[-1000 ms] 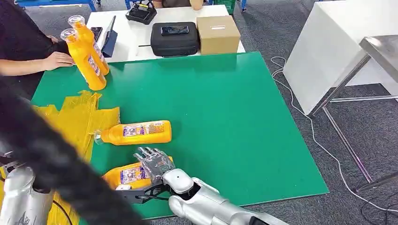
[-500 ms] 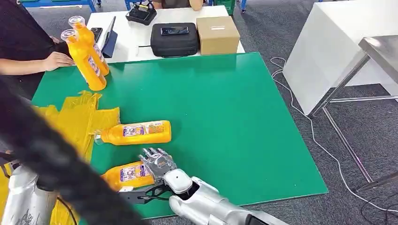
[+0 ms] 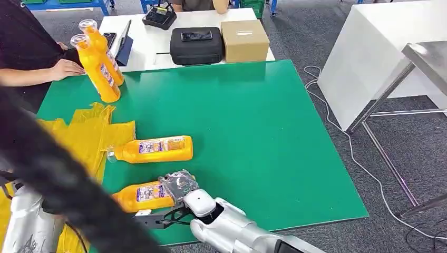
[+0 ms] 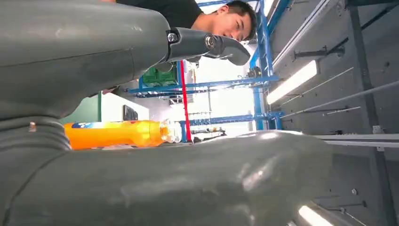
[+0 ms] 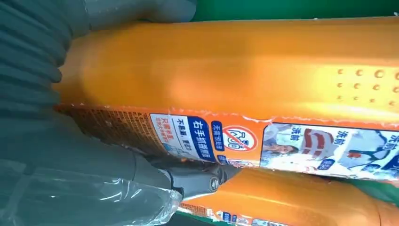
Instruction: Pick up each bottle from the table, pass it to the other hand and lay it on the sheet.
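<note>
Under the right robot hand (image 3: 178, 185) lies the near bottle (image 3: 139, 195), gripped.

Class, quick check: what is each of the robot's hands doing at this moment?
Right hand: fingers curled over the nearest lying orange bottle on the green table, gripping it.
Left hand: holds nothing, fingers apart, open.

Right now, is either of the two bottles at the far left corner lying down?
No. In the head view both far bottles stand upright on the green table, beside a person's hand.
</note>
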You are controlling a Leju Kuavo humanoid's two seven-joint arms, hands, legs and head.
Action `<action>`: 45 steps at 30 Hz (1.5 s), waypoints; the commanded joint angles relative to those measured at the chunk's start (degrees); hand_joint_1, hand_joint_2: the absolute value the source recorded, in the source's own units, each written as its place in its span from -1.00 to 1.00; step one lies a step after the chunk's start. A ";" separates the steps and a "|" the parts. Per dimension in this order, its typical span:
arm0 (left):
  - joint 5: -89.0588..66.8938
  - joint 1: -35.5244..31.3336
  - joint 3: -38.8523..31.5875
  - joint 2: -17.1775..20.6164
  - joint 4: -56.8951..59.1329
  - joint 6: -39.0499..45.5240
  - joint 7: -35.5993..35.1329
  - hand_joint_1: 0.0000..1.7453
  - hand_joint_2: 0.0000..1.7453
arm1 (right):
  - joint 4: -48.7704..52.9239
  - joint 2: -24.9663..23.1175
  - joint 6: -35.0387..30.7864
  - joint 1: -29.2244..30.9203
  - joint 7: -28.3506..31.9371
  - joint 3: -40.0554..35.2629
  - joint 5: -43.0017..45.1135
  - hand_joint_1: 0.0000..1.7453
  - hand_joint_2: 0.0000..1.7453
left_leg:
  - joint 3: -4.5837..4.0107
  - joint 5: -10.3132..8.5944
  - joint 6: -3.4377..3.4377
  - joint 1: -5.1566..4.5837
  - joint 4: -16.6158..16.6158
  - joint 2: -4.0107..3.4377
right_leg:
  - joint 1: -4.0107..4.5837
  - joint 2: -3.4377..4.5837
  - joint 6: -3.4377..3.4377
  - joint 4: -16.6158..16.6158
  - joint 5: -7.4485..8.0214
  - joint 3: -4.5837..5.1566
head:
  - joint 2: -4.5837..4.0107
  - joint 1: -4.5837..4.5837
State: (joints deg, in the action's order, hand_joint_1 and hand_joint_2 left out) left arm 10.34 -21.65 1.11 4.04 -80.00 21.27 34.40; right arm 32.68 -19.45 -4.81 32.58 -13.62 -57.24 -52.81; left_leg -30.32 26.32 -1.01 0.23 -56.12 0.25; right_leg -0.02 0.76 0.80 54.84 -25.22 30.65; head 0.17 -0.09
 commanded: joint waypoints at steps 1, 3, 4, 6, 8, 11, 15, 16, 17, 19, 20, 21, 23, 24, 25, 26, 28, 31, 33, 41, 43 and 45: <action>1.00 -1.08 1.18 -0.03 1.66 -0.49 -0.55 -1.00 -1.00 | -1.79 5.50 1.38 -4.56 -0.02 1.24 0.23 1.00 1.00 | 0.10 -0.07 0.03 0.04 0.17 0.25 | 0.04 -0.32 0.03 -0.23 0.00 -0.23 | 0.00 0.00; 1.29 -0.87 1.31 0.30 1.59 -0.73 -0.55 -1.00 -1.00 | -0.45 6.45 1.19 -4.94 0.38 2.14 0.55 1.00 1.00 | 0.08 -0.09 0.03 0.03 0.18 0.30 | 0.03 -0.38 0.04 -0.25 0.01 -0.23 | 0.00 0.00; 1.71 -0.43 1.28 0.47 1.35 -0.97 -0.86 -1.00 -1.00 | 1.15 7.16 -0.07 -5.34 0.89 3.80 1.89 1.00 1.00 | 0.08 -0.08 0.02 0.00 0.16 0.29 | 0.01 -0.34 0.03 -0.19 0.00 -0.20 | 0.02 0.00; 3.55 1.84 0.89 1.04 0.33 -2.05 -2.69 -1.00 -1.00 | 7.34 9.89 -2.09 -6.22 1.53 6.89 4.01 1.00 1.00 | 0.05 -0.09 0.02 0.00 0.16 0.27 | 0.00 -0.33 0.04 -0.20 0.02 -0.18 | 0.00 0.00; 4.08 3.18 0.44 1.23 -0.08 -2.70 -2.39 -1.00 -1.00 | 10.89 11.42 -0.21 -6.43 1.22 7.51 4.50 1.00 1.00 | 0.08 -0.08 0.01 -0.01 0.18 0.17 | 0.00 -0.24 0.06 -0.24 0.05 -0.18 | 0.00 0.00; 4.66 3.13 0.36 1.08 -0.17 -3.05 -2.80 -1.00 -1.00 | 11.66 11.31 -1.10 -6.90 1.20 8.17 4.86 1.00 1.00 | 0.02 -0.04 0.00 -0.01 0.08 0.14 | -0.06 -0.18 0.04 -0.12 0.02 -0.12 | 0.00 -0.02; 5.83 7.39 -1.30 1.19 -2.02 -3.57 -3.57 -1.00 -1.00 | 23.23 14.87 -3.71 -7.71 3.02 13.13 9.30 1.00 1.00 | -0.04 -0.08 0.02 -0.02 0.10 0.18 | -0.08 -0.25 0.04 -0.15 0.05 -0.09 | 0.00 0.02; 6.99 9.48 -2.29 1.04 -3.30 -4.61 -4.76 -1.00 -1.00 | 28.54 16.35 -4.07 -8.66 4.22 14.22 10.62 1.00 1.00 | -0.02 -0.05 0.01 -0.06 0.09 0.08 | -0.15 -0.13 0.04 -0.10 0.03 -0.07 | 0.00 0.00; 7.45 10.46 -2.75 1.13 -3.88 -5.29 -5.37 -1.00 -1.00 | 31.49 17.26 -3.89 -9.06 4.65 14.61 11.23 1.00 1.00 | -0.03 -0.02 0.00 -0.09 0.06 0.04 | -0.17 -0.09 0.04 -0.07 0.02 -0.05 | 0.02 0.00; 7.64 12.33 -4.07 1.00 -5.30 -5.94 -5.88 -1.00 -1.00 | 36.97 18.84 -4.14 -8.90 5.69 14.98 12.40 1.00 1.00 | -0.07 0.02 0.00 -0.09 0.02 -0.04 | -0.17 -0.02 0.04 -0.03 0.00 0.01 | 0.00 0.00; 7.54 12.55 -4.25 1.00 -5.48 -5.97 -5.92 -1.00 -1.00 | 37.57 18.95 -3.92 -8.61 5.61 15.13 12.74 1.00 1.00 | -0.13 0.01 -0.01 -0.10 0.00 0.00 | -0.17 -0.04 0.03 0.00 0.00 0.04 | 0.00 0.00; 7.54 12.55 -4.25 1.00 -5.48 -5.97 -5.92 -1.00 -1.00 | 37.57 18.95 -3.92 -8.61 5.61 15.13 12.74 1.00 1.00 | -0.16 0.04 0.01 -0.08 -0.02 -0.01 | -0.15 -0.07 0.04 0.01 -0.03 0.09 | 0.00 0.02; 7.49 12.40 -4.20 0.98 -5.51 -6.02 -5.98 -1.00 -1.00 | 37.56 18.86 -3.85 -8.51 5.58 15.08 12.78 1.00 1.00 | -0.30 0.02 0.03 -0.09 0.00 -0.03 | -0.14 -0.02 0.03 0.01 0.00 0.24 | 0.00 0.00; 7.38 12.14 -4.18 0.90 -5.41 -6.06 -6.10 -1.00 -1.00 | 37.08 18.82 -3.81 -8.53 5.65 14.79 12.72 1.00 1.00 | -0.33 0.01 0.02 -0.09 0.01 0.02 | -0.13 -0.06 0.03 0.00 -0.01 0.29 | 0.00 0.00; 7.36 12.09 -4.15 0.89 -5.41 -6.06 -6.13 -1.00 -1.00 | 36.99 18.81 -3.80 -8.64 5.65 14.72 12.72 1.00 1.00 | -0.31 0.02 0.04 -0.08 0.02 0.07 | -0.12 -0.12 0.02 -0.01 -0.04 0.27 | 0.00 0.00; 7.71 12.05 -4.15 0.89 -5.28 -6.47 -6.77 -1.00 -1.00 | 36.64 18.82 -4.82 -8.04 6.47 14.38 13.03 1.00 1.00 | -0.29 0.03 0.04 -0.08 0.00 0.12 | -0.11 -0.17 0.02 0.00 -0.06 0.23 | 0.00 0.00; 8.82 12.64 -3.89 0.95 -5.75 -7.79 -7.73 -1.00 -1.00 | 37.34 18.88 -5.49 -6.17 6.94 14.37 13.82 1.00 1.00 | -0.38 0.01 0.02 -0.05 -0.01 0.04 | -0.07 -0.06 0.02 0.00 0.00 0.34 | 0.02 0.00; 9.55 13.24 -2.97 0.02 -7.44 -9.00 -8.24 -1.00 -1.00 | 37.84 18.51 -5.63 -4.29 6.85 14.58 14.13 1.00 1.00 | -0.48 0.04 0.03 -0.04 -0.07 -0.06 | -0.07 0.00 0.04 0.07 0.00 0.44 | 0.00 0.02; 10.63 12.96 -1.82 -0.31 -7.99 -10.04 -9.47 -1.00 -1.00 | 36.79 17.61 -5.29 -2.97 6.86 14.46 14.20 1.00 1.00 | -0.52 0.01 0.00 -0.05 -0.05 -0.02 | -0.07 0.00 0.04 0.06 0.01 0.46 | 0.00 0.02; 13.73 3.48 9.89 -2.12 0.64 -13.69 -12.29 -1.00 1.00 | 28.70 14.57 -9.43 2.36 6.56 15.34 13.87 1.00 1.00 | -0.54 -0.07 0.00 -0.06 -0.05 0.27 | -0.07 -0.30 0.04 0.04 -0.01 0.42 | 0.00 0.02; 16.70 0.39 13.06 -3.98 3.64 -16.08 -13.20 -1.00 1.00 | 24.71 13.02 -10.53 3.32 6.23 15.88 13.34 1.00 1.00 | -0.48 -0.07 0.00 -0.07 -0.02 0.28 | -0.09 -0.31 0.04 0.01 0.00 0.35 | 0.00 0.02; 18.24 -2.63 16.06 -6.41 6.40 -16.63 -13.83 -1.00 1.00 | 19.13 11.11 -12.09 4.95 6.21 16.04 12.26 1.00 1.00 | -0.46 -0.11 0.00 -0.08 -0.02 0.43 | -0.11 -0.47 0.05 -0.01 -0.01 0.27 | 0.00 0.00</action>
State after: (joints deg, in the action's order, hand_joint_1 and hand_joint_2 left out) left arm 24.29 -12.95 5.42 3.28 -85.98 7.01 22.18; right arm 67.54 -4.31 -13.92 30.77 -7.04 -42.34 -39.06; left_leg -30.75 26.30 -1.04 0.15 -56.14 0.29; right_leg -0.13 0.74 0.83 54.84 -25.20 31.04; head 0.17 -0.09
